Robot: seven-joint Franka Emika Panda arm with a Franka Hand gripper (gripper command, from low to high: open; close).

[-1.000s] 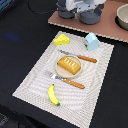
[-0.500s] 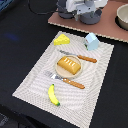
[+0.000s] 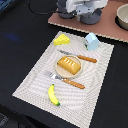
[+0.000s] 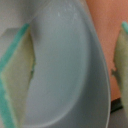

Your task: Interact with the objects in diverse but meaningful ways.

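On the striped placemat (image 3: pixel 35 85) lie a yellow cheese wedge (image 3: pixel 62 39), a pale blue milk carton (image 3: pixel 91 41), an orange-brown bread loaf (image 3: pixel 69 65) on a small plate, and a yellow banana (image 3: pixel 52 95). My gripper (image 3: pixel 86 7) is at the far edge, low over two grey pots (image 3: pixel 90 18). In the wrist view the gripper (image 4: pixel 67 75) is open. Its teal-edged pads (image 4: pixel 15 75) stand wide apart on either side of a grey pot wall (image 4: pixel 65 65). No frying pan shows.
A knife (image 3: pixel 79 56) and a fork (image 3: pixel 66 80) with orange handles lie beside the plate. The pots stand on a brown board (image 3: pixel 107 31). A beige bowl (image 3: pixel 123 16) sits at the exterior view's far right. Dark table surrounds the mat.
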